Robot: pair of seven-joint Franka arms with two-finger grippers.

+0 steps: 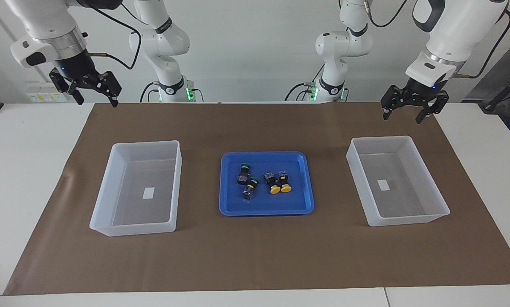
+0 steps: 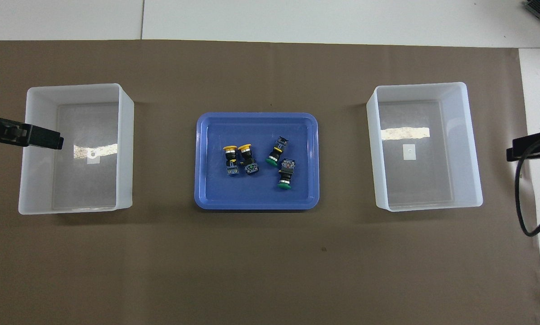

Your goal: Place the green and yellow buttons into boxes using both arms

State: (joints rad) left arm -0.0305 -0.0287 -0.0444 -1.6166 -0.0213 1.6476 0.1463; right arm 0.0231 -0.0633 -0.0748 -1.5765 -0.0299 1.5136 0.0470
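Facing view, read from its left edge: we see the right gripper [image 1: 96, 91] raised over the table's [image 1: 29, 140] white top at the corner of the brown paper mat [image 1: 255, 256], fingers spread wide, holding nothing. Below it sits one translucent box [image 1: 105, 192] holding only its white label [image 1: 149, 192]. At the mat's centre the shallow blue tray [image 1: 227, 204] holds all four buttons on their sides: two green buttons [image 1: 244, 169], then two yellow buttons [image 1: 279, 186] side by side. Next comes the second box [image 1: 357, 170], likewise holding just a label. Over the mat's edge the left gripper [image 1: 401, 113] hangs with fingers apart, holding nothing. A pale wall [image 1: 255, 51] and two smaller white arms [image 1: 165, 47] with green lights close the room.
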